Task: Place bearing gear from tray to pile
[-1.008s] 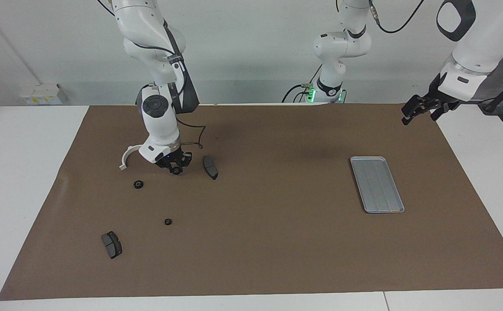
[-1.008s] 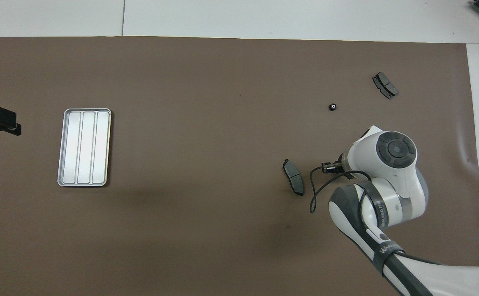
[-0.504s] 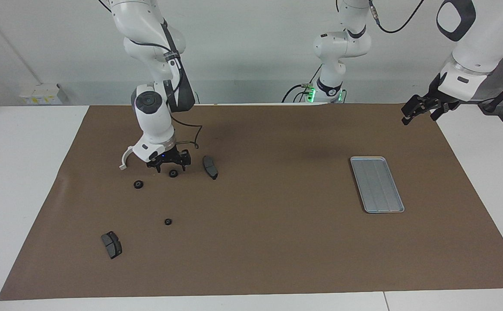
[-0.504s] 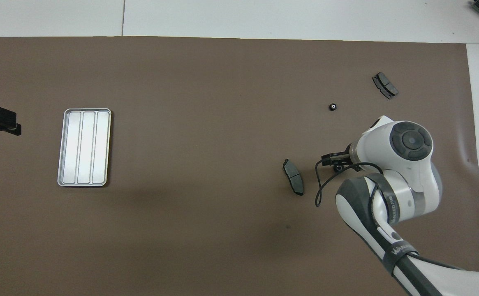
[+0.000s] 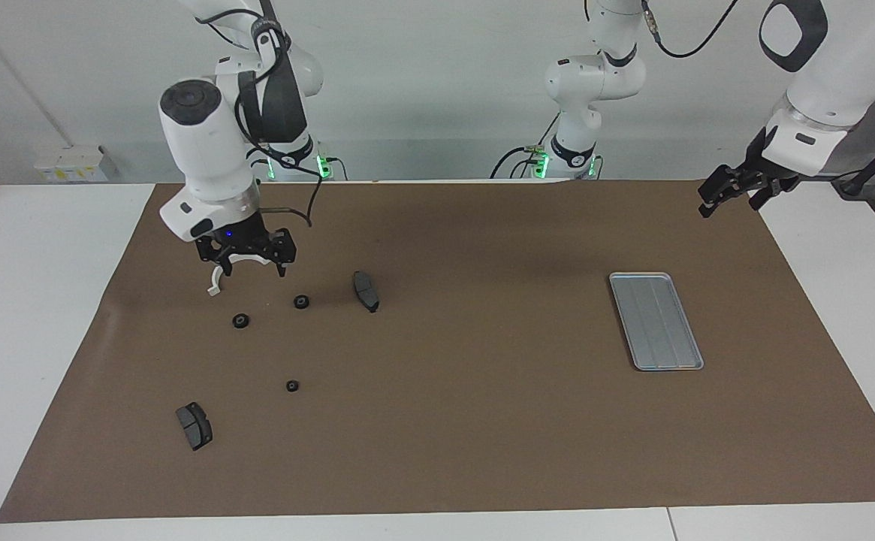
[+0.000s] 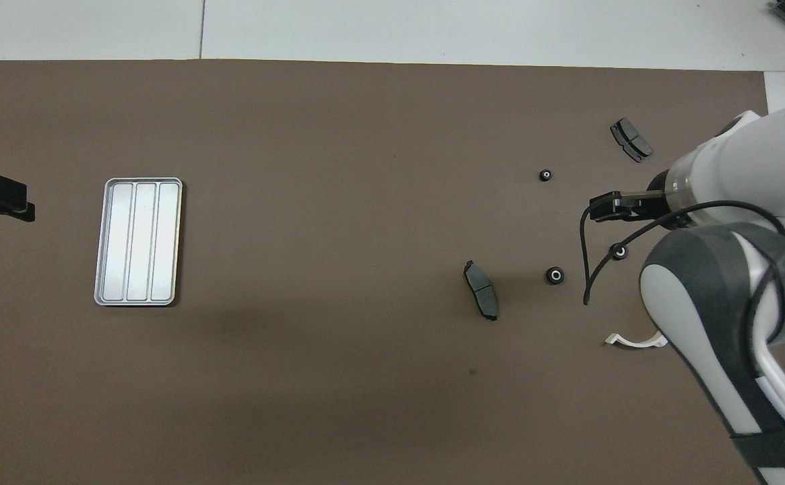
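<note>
The silver-grey tray [image 5: 656, 321] lies empty toward the left arm's end of the table; it also shows in the overhead view [image 6: 139, 241]. A small black bearing gear [image 5: 301, 301] lies on the mat in the pile, beside a dark brake pad [image 5: 366, 291]; the gear also shows in the overhead view [image 6: 554, 275]. My right gripper [image 5: 245, 263] is open and empty, raised over the mat. In the overhead view the right gripper [image 6: 601, 206] shows only partly. My left gripper [image 5: 730, 191] waits in the air at the mat's edge near the tray.
Two more black gears [image 5: 240, 321] [image 5: 292, 386] and a second brake pad [image 5: 194, 425] lie scattered at the right arm's end of the brown mat [image 5: 467, 421]. The right arm's cable hangs beside the gripper.
My right gripper opened and let go of the bearing gear, which stayed on the mat. It then rose and moved toward the right arm's end. The left arm has not moved.
</note>
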Tool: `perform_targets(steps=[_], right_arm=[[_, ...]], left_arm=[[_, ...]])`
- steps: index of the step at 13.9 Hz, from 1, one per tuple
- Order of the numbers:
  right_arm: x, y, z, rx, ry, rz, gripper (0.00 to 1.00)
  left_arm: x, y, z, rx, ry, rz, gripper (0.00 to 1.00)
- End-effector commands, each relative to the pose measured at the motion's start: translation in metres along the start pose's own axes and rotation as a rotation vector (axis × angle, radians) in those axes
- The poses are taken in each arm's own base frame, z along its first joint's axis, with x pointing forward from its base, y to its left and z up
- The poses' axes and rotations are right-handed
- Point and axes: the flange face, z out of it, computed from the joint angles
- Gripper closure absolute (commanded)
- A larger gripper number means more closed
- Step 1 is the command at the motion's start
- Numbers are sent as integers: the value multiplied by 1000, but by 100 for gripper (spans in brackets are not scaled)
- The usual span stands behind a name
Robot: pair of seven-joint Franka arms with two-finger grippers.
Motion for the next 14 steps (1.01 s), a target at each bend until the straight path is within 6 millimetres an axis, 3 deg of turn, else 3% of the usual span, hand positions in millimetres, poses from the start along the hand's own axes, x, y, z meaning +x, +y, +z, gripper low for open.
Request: perform_targets(steps=[1,5,8,9,14], right_arm=[[12,23,-44,33,13,27,0],[7,47,-82,22,-11,60,0],[-8,54,-81,5,-68,68,0],[-13,65,-84,3,-81,88,0],[-22,66,-86,10,-118,92,0]], left_arm=[[-4,-3,-3,19,15,1,0],[-4,-2,-3,19,15,3,0],[-5,-2,-4,19,16,3,0],[-4,-2,-3,19,15,3,0],[-4,-2,-3,19,15,3,0]])
